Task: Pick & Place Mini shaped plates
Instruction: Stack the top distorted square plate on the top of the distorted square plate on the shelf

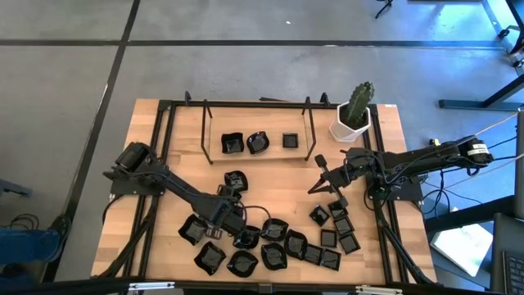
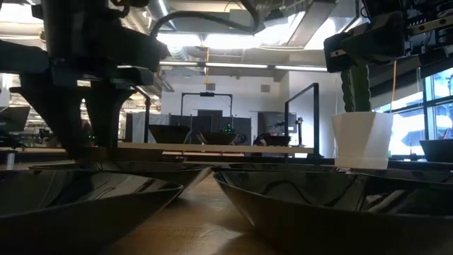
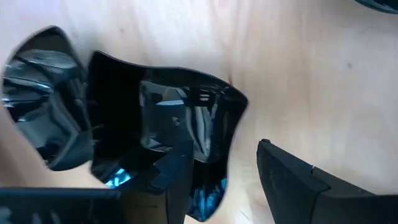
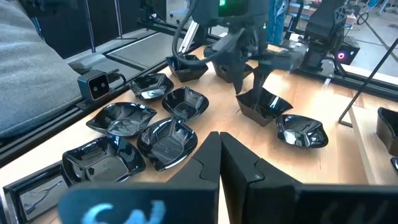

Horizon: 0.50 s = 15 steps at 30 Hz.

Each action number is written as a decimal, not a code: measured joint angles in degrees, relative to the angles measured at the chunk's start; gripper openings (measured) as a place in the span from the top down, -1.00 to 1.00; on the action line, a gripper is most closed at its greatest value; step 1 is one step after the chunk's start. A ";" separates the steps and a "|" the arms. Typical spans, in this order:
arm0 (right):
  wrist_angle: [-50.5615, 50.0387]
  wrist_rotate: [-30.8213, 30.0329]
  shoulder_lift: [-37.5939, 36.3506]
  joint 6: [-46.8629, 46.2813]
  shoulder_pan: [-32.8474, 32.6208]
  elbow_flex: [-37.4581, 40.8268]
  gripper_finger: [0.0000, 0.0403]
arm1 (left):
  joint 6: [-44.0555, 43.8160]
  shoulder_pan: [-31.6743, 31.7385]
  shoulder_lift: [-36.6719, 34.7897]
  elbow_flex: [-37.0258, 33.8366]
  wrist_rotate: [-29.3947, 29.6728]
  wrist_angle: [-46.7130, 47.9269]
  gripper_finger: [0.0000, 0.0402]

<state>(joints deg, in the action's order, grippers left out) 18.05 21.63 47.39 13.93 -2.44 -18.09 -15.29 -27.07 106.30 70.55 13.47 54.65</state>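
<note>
— Wooden table (image 1: 270, 184) under a black frame, scattered along its near edge with small glossy black dishes (image 1: 270, 246). Three more up on the raised rack (image 1: 258, 142) at the back. White pot with cactus (image 1: 354, 117) at the far right corner.

— And the arms?

— Left gripper (image 1: 232, 225) down among the dishes, jaws spread, one finger (image 3: 177, 180) over the rim of a wavy-edged dish (image 3: 180, 121). Right gripper (image 1: 315, 187) raised mid-table, jaws shut, holding nothing.
</note>
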 joint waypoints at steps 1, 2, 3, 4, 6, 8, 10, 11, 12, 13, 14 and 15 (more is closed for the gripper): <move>0.08 0.00 -0.01 0.03 0.01 0.00 0.97 | 0.00 0.00 0.00 -0.24 -0.69 -0.38 0.16; 0.07 0.00 -0.01 0.02 0.00 0.00 0.97 | 0.00 0.20 0.00 -0.53 -1.42 -0.53 0.16; 0.06 0.00 0.01 0.02 0.01 0.00 0.97 | 0.00 0.26 0.03 -0.78 -1.69 -0.24 0.16; 0.06 0.00 0.01 0.02 0.00 0.00 0.97 | 0.00 0.26 0.04 -0.93 -1.70 0.27 0.16; 0.05 0.00 0.01 0.02 0.00 0.00 0.97 | 0.00 0.28 0.04 -1.14 -1.70 -0.29 0.16; 0.06 0.00 0.01 0.03 0.00 0.00 0.97 | 0.00 0.20 0.04 -1.45 -1.69 -0.70 0.16; 0.06 0.00 0.01 0.04 0.00 0.00 0.97 | -0.26 0.18 0.04 -1.49 -1.61 -0.70 0.16; 0.06 0.00 0.01 0.04 0.00 0.00 0.97 | -0.26 0.18 0.04 -1.49 -1.57 -0.70 0.16; 0.06 0.00 0.01 0.04 0.00 0.00 0.97 | -0.28 0.18 0.04 -1.49 -1.57 -0.70 0.16; 0.06 -0.02 0.01 0.04 0.02 0.00 0.97 | -0.34 0.18 0.04 -1.49 -1.55 -0.70 0.17; 0.06 0.00 0.01 0.03 0.00 0.00 0.97 | -0.40 0.18 0.04 -1.49 -1.55 -0.70 0.18; 0.09 0.00 0.01 0.01 0.00 0.00 0.97 | -0.42 0.18 0.04 -1.49 -1.52 -0.71 0.19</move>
<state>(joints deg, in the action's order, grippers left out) 18.14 21.63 47.40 13.95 -2.44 -18.09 -15.70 -26.89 106.34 69.06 11.95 53.94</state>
